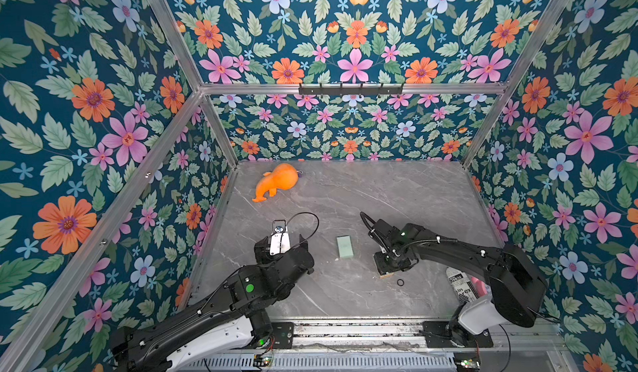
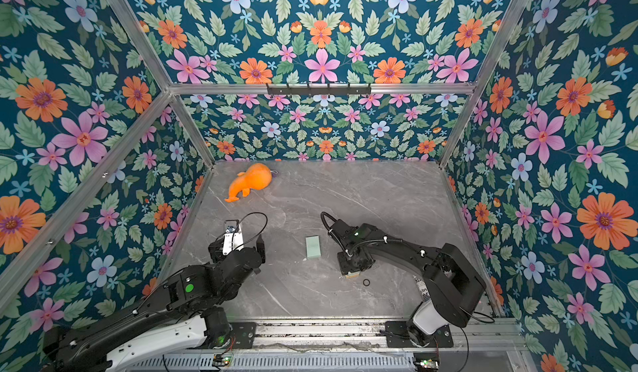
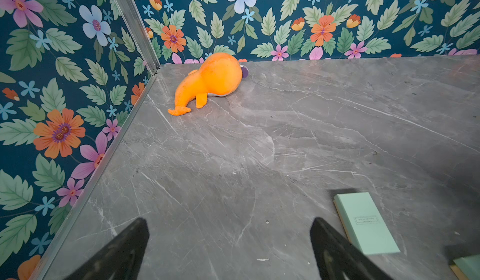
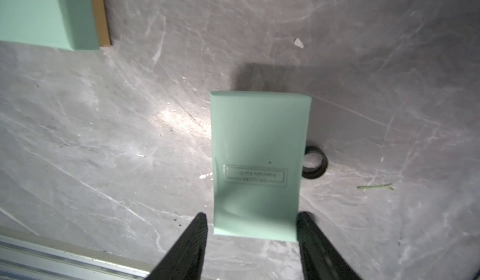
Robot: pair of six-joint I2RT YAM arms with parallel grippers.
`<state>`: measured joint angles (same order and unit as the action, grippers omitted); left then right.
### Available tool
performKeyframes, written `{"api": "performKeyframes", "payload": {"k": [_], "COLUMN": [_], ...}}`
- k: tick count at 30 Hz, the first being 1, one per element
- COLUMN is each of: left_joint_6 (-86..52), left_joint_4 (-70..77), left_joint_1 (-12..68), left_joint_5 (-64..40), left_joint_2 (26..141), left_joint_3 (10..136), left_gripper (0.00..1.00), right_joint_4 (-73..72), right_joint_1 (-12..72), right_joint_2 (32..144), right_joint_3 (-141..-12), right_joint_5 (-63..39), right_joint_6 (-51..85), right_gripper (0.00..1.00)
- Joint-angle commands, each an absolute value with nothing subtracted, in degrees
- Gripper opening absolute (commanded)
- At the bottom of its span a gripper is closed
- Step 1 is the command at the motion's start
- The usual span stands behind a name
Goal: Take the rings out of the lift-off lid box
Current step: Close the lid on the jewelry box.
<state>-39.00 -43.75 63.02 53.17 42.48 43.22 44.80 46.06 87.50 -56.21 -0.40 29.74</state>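
1. Right wrist view gives the best look at the ring (image 4: pixel 314 165). It's a small plain black band with a fairly chunky wall, way smaller than the box part (image 4: pixel 257 161) next to it.
2. It's lying flat on the grey marble tabletop (image 4: pixel 130 135) with its hole facing up. It's round, so no real long axis. One side is hidden behind the box part's edge, so I can't tell if they're touching or just beside each other.
3. In both top views the ring (image 1: pixel 400 282) (image 2: pixel 366 283) is a thin black hoop toward the front of the tabletop, just past the right arm (image 1: pixel 448 249).
4. The box part is mint green with a small framed label, text too blurry to read. Its long axis runs straight away from the right tool (image 4: pixel 252 215).
5. Right tool is partway open, fingers straddling the near end of the box part. A sliver of tabletop shows between one finger and the box, so it's not clamped.
6. Another mint-green part (image 1: pixel 345 246) with a tan edge lies flat mid-tabletop. Its long axis runs roughly front to back, and it's well apart from the ring.
7. Left tool (image 3: pixel 228 222) is spread wide with nothing in it, hovering over bare tabletop.
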Motion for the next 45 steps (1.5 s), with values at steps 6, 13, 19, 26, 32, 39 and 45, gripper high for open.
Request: {"api": "performKeyframes", "payload": {"k": [6,13,19,26,32,39,45], "left_joint_6": [-39.0,-39.0,-39.1,-39.1,-39.1,-39.2,-39.2], "left_joint_4": [-44.1,-44.1,-44.1,-44.2,-44.1,-44.3,-44.3], "left_joint_1": [62.9,63.0,62.9,63.0,62.9,63.0,63.0], "left_joint_5": [53.3,53.3,53.5,53.5,53.3,53.3,53.1], "left_joint_2": [42.7,42.7,42.8,42.6,42.9,42.7,43.0], "left_joint_3": [43.8,43.8,43.8,43.7,43.8,43.8,43.9], "left_gripper": [1.0,0.99,1.0,0.99,0.99,0.99,1.0], "right_joint_4": [48.2,44.8,43.2,40.7,42.0,47.6,48.2], "right_joint_1": [46.1,46.1,46.1,46.2,47.5,49.7,49.6], "right_joint_2": [84.9,87.3,89.0,91.7,88.6,83.4,82.7], "right_joint_3": [-58.0,-58.3,-60.2,-56.6,-56.1,-58.4,-55.2], "right_joint_5": [0.2,-1.1,-0.4,-0.6,1.0,4.5,5.2], "right_joint_6": [29.7,29.8,29.4,30.4,32.1,33.3,34.4], "right_gripper": [0.62,0.51,0.45,0.42,0.41,0.49,0.65]}}
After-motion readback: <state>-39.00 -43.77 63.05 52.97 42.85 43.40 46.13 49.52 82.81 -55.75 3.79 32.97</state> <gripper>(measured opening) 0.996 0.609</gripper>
